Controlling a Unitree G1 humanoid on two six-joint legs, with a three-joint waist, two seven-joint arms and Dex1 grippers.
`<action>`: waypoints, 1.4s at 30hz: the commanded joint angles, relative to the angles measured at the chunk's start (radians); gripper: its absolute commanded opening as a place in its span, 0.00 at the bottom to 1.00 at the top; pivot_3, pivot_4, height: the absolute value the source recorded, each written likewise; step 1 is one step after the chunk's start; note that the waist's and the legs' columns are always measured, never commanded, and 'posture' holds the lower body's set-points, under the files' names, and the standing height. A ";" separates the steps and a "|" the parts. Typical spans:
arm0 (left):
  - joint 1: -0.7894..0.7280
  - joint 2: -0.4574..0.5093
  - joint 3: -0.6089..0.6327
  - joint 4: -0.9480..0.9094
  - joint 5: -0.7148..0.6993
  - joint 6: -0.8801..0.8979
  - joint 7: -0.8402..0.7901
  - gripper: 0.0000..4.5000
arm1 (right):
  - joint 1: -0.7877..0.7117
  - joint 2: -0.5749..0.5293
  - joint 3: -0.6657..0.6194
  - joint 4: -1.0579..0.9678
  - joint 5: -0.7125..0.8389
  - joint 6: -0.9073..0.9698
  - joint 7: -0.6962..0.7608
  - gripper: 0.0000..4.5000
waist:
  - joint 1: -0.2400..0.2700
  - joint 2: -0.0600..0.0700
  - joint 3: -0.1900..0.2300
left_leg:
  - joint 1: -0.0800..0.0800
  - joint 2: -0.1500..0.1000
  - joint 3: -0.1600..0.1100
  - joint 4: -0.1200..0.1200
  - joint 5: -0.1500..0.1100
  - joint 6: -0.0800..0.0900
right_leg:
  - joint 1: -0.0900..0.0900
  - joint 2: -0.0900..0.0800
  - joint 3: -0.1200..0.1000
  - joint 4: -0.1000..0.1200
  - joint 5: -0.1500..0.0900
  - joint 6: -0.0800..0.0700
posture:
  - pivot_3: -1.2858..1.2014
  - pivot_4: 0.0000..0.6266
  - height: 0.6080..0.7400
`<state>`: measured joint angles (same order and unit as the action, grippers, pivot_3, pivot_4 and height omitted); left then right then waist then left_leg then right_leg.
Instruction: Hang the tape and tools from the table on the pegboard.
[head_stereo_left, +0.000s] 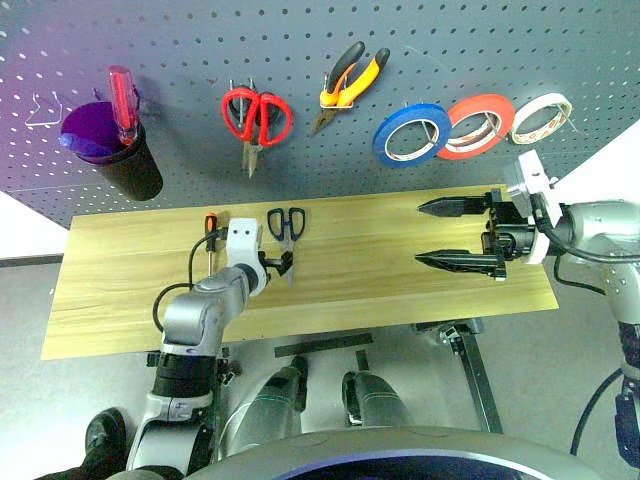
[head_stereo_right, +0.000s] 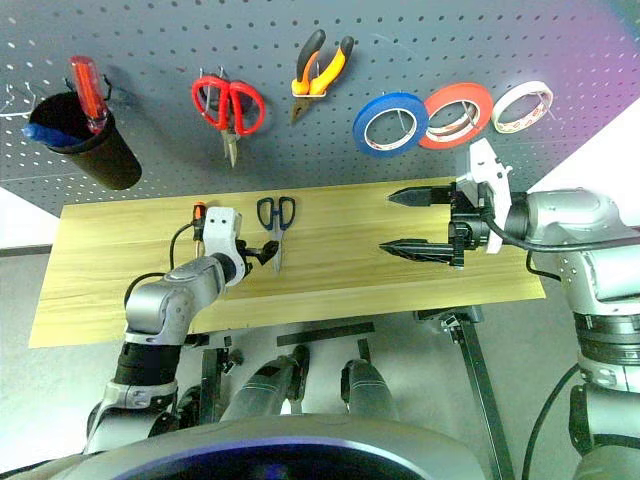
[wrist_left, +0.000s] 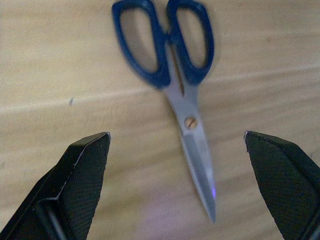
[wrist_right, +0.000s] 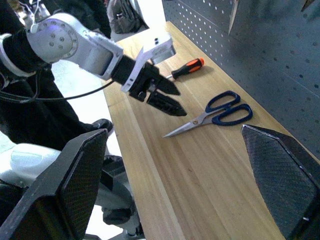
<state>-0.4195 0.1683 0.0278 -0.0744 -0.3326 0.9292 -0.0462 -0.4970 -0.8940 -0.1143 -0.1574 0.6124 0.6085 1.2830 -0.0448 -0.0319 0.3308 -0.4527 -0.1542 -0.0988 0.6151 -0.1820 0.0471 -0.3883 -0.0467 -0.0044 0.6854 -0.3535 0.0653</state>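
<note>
We note the dark blue-handled scissors (wrist_left: 170, 90) flat on the table (head_stereo_left: 400, 280), blades shut, tips toward the table's front edge, handles toward the pegboard (head_stereo_left: 300, 40). The small screwdriver (head_stereo_left: 211, 235) lies just beside them. Left gripper (wrist_left: 177, 145) hovers over the blades, jaws wide, nothing held. Right gripper (head_stereo_left: 465, 235) likewise wide and empty. We judge the scissors light, rigid, with slick steel; best gripped near the pivot. No legible writing.
</note>
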 joint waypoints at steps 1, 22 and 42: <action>-0.029 -0.011 -0.014 0.021 0.040 -0.009 0.015 1.00 | 0.004 -0.018 -0.043 -0.067 0.035 0.009 -0.017 1.00 | 0.000 0.000 0.001 | 0.000 0.000 0.000 0.000 0.000 0.000 | 0.000 0.000 0.000 0.000 0.000 0.000 | 0.45 0.60 1.00; -0.221 -0.161 0.020 0.262 0.138 0.101 0.119 1.00 | -0.026 0.017 -0.013 -0.030 0.003 -0.019 -0.076 1.00 | -0.003 -0.001 0.016 | -0.004 0.000 0.002 0.007 -0.001 0.002 | -0.002 0.000 0.000 0.001 0.001 0.002 | 0.44 0.65 1.00; -0.329 -0.218 0.062 0.475 0.161 0.065 0.152 1.00 | -0.023 -0.013 -0.055 -0.032 0.044 -0.025 -0.017 1.00 | -0.001 0.000 0.023 | -0.008 0.001 0.005 0.016 -0.004 0.006 | -0.003 -0.001 0.000 0.003 0.005 0.008 | 0.43 0.66 1.00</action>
<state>-0.7557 -0.0305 0.0768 0.3634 -0.1657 0.9857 0.1063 -0.5124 -0.8876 -0.1285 -0.1710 0.6405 0.5980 1.2630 -0.0461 -0.0318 0.3535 -0.4606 -0.1537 -0.0936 0.6308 -0.1860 0.0534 -0.3912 -0.0473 -0.0042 0.6884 -0.3489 0.0737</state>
